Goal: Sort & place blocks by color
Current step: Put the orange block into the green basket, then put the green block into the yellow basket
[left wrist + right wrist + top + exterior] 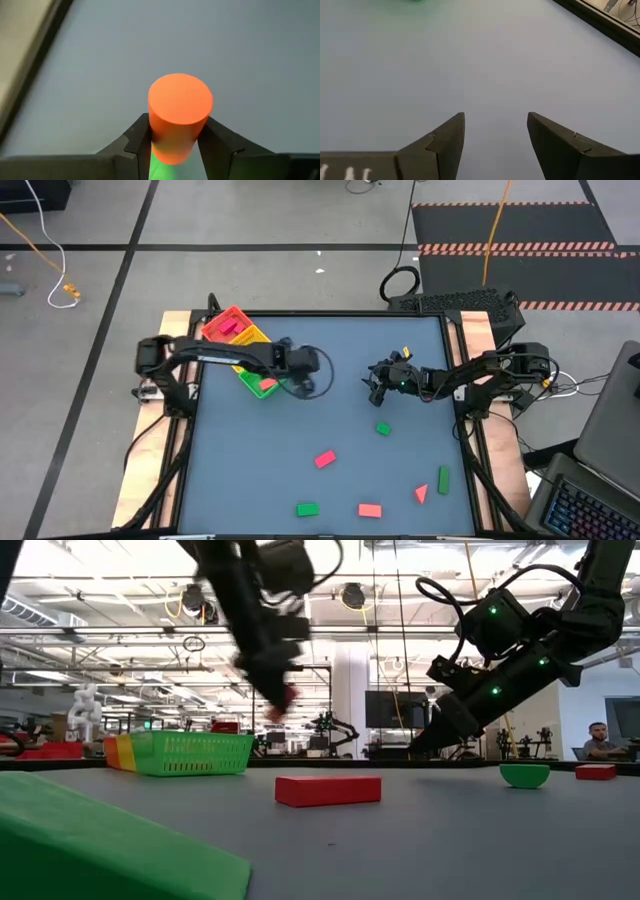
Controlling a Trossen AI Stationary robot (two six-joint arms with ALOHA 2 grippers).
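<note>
Near edge of the bench (230, 480): green brick (307, 508), pink brick (370, 509), pink-red wedge (421, 494) and an upright-lying green brick (444, 478) toward the near right corner. A bit farther in, mid-bench: pink brick (325, 459), then a small green block (383, 429) w/ a rounded underside in the low view.

Right gripper (377, 385) hangs over bare bench just past that green block, fingers spread, nothing btwn them.

Left gripper (175, 145) is off the surface, just beside the tray (243, 370) near the far left corner, pinching a cylinder (179, 112): short, round, orange-red, flat end face toward the wrist cam, smooth sides. Fingers (135, 142) clamp it on both sides.

Tray: red, yellow, green sections; pink blocks in the red one, a pink-red piece at the green end.
</note>
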